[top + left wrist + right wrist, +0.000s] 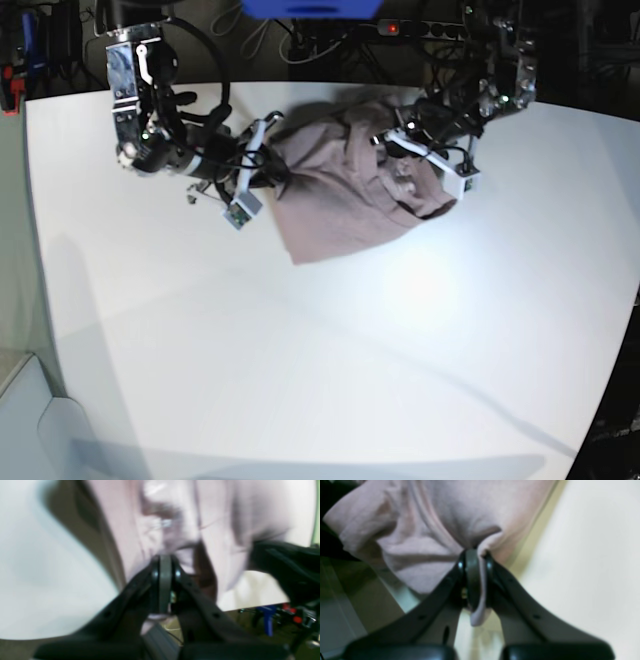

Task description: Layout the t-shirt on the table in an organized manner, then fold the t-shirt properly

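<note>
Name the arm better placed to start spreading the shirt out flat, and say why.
Neither clearly: both grip it. The right gripper is shut on a fold of the t-shirt; the left gripper is shut on cloth too. Slight edge, right: its pinch is sharply visible over the table.

Beyond the far edge lies a dark clutter of black cables (300, 40), with a blue object (310, 8) at the top centre and a small red light (392, 28) beside it. A pale floor (18, 400) shows at near left.
</note>
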`<state>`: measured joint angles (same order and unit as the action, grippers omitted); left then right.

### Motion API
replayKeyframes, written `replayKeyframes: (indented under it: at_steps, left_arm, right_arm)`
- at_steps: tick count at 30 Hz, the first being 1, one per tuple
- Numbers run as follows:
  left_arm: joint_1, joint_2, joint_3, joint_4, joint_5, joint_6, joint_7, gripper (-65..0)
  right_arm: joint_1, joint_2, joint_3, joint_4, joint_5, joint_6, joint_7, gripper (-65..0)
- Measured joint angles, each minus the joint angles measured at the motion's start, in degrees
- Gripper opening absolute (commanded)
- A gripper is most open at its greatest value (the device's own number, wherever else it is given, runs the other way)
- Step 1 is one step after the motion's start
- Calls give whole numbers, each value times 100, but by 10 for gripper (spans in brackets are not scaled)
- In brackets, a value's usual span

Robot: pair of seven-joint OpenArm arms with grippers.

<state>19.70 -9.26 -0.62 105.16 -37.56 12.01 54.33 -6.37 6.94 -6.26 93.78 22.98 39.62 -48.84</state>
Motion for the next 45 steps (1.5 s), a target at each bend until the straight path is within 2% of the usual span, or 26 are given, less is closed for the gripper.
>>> replayKeyframes:
  at_steps: [3,8,17,23,25,33,35,39,45]
  left_arm:
    - [227,-195,-20,-142,55,-20,-57,-650]
    - [308,-527,-24,-424,-70,-133,-555,-650]
    - [280,-531,-2,-457,-15,-136,-660,-650]
    - [151,-531,-4,-570,-22,-136,-664,-650]
    - [87,-531,-4,-634,-61,-142,-664,-650]
    - [44,-531,-2,-675,-61,-179,-723,-650]
    - [44,-531,-2,-621,-55,-177,-715,-650]
    - [133,-538,-17,-289,216,-39,-527,-650]
    - [208,-564,-24,542,186,-2,-527,-650]
  right_arm:
    - [2,0,0,-2,-2,0,-4,-650]
    - [39,0,2,-4,0,0,-20,-650]
    - [76,2,4,225,26,0,-83,-650]
    - [44,175,-17,260,39,2,-90,-650]
    - [44,192,-15,269,44,2,-85,-611]
    - [-31,341,7,295,39,0,-262,-350]
    - [-70,341,15,302,42,0,-258,-303]
    - [-260,391,177,564,35,2,-243,-295]
    - [-258,402,551,789,68,0,-221,-295]
